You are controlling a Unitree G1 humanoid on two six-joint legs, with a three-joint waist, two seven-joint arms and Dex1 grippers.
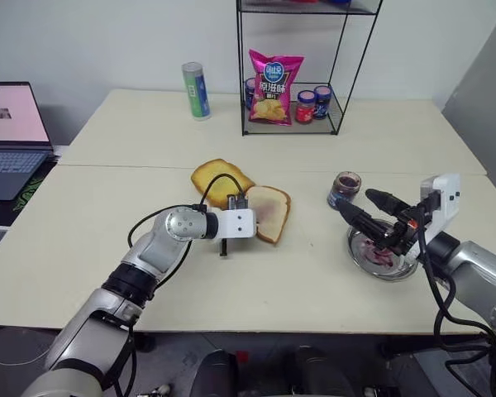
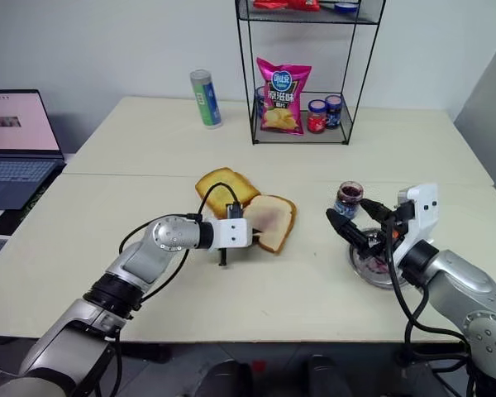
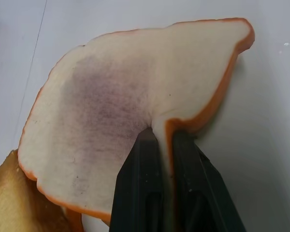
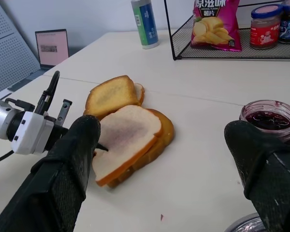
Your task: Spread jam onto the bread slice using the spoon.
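Note:
The bread slice [image 3: 111,96] has a pale face, an orange-tan crust and a purple jam stain in its middle. It lies tilted on a toasted slice near the table's centre [image 1: 269,211]. My left gripper [image 3: 160,133] is shut on the bread's near edge, its two black fingers pinching the crust. More jam fills an open glass jar [image 4: 272,116] to the right of the bread. My right gripper [image 1: 357,203] stands open and holds nothing. It hovers over a steel dish [image 1: 401,269] smeared with jam and points toward the bread. The spoon is hidden.
Two golden toasted slices [image 1: 221,178] lie under and behind the bread. At the back stands a wire rack [image 1: 241,83] with a pink chip bag [image 1: 274,86] and small jars, and a can [image 1: 196,90] to its left. A laptop [image 1: 12,132] sits at the far left.

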